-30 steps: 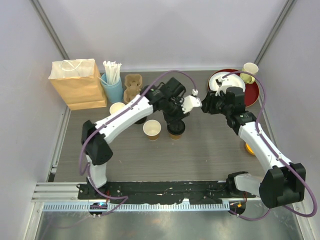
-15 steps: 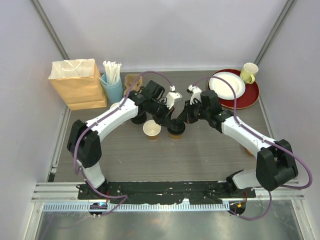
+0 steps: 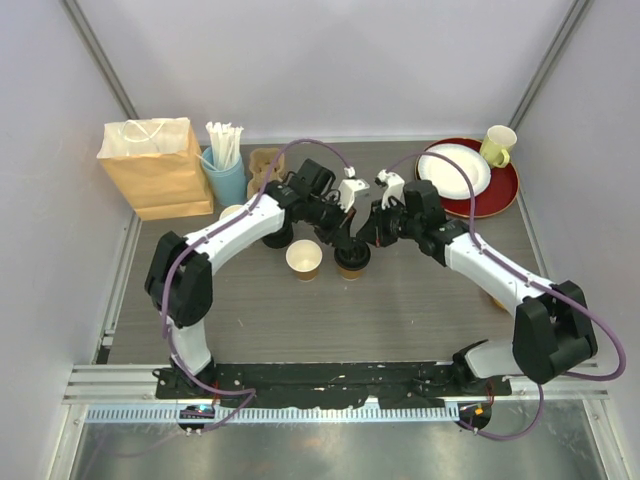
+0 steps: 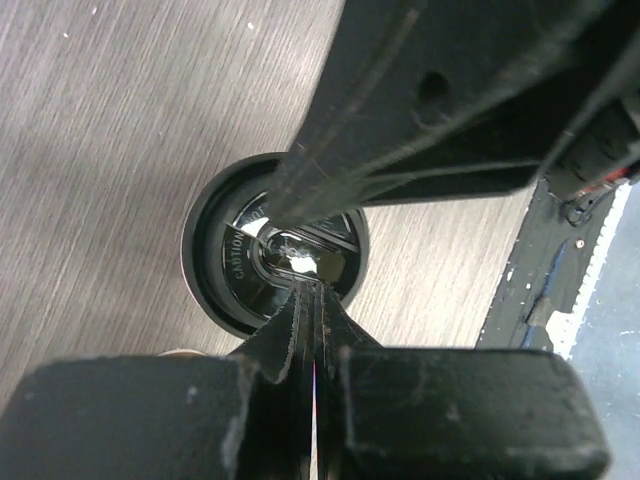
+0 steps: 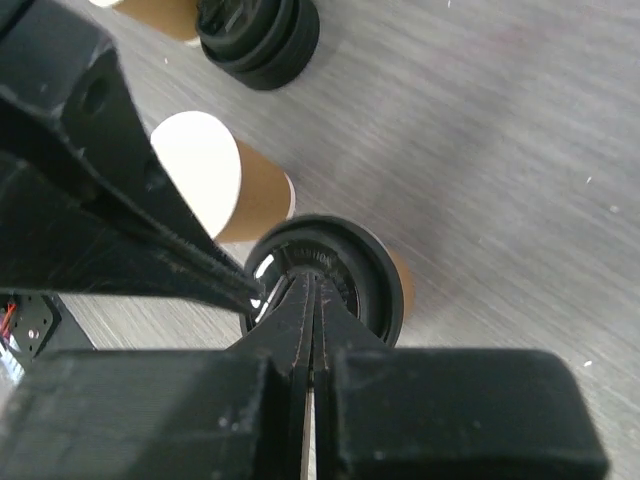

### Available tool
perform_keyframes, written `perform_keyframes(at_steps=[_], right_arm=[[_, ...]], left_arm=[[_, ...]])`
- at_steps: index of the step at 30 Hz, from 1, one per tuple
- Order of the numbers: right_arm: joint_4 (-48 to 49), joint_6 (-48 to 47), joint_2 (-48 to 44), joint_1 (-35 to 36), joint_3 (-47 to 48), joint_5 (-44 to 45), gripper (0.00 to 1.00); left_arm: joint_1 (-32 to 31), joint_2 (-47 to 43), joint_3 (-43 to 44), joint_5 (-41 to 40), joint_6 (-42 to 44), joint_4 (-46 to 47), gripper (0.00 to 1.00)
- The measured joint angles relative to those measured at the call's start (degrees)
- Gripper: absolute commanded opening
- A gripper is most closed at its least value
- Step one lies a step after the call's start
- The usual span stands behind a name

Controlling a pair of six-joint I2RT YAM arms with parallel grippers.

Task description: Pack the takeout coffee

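One takeout coffee cup (image 3: 352, 263), brown kraft paper with a black lid (image 4: 232, 262), stands at the table's middle. My left gripper (image 3: 345, 246) comes at it from the left and is shut, fingertips together on the lid's centre (image 4: 305, 285). From the right, my right gripper (image 3: 363, 240) is shut too, its tips (image 5: 312, 285) resting on the same lid (image 5: 375, 275). Neither holds anything. A lidless kraft cup (image 3: 304, 258) stands just left of the lidded one.
A kraft paper bag (image 3: 155, 165), a blue cup of straws (image 3: 226, 170) and a cardboard carrier (image 3: 265, 162) stand at the back left. Another open cup (image 3: 233, 214) and a stack of black lids (image 5: 258, 38) lie nearby. A red tray (image 3: 505, 190) with plate and yellow mug (image 3: 498, 145) sits back right.
Both grippers have closed. The right arm swung from the red tray over to the lidded cup, and the left gripper sank slightly over the same lid.
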Motion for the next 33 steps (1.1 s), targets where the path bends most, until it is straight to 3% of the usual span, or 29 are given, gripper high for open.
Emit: perform_keyframes(at_steps=[7,23,33], right_arm=[[1.0,0.6,2.4,0.0,-4.1,-1.1,0.01],[-2.8,0.0,1.3,0.0,0.9,-0.8,0.01],[-1.4,0.1,2.0,0.0,-2.5,-1.0,0.01]], left_arm=[[0.0,3.7,-1.7,-0.9,0.0,1.1,0.0],[0.3,0.3,0.9,-0.2,1.6,-1.2,0.0],[1.1,1.6,-2.8,-1.8,2.8,-0.8,0.0]])
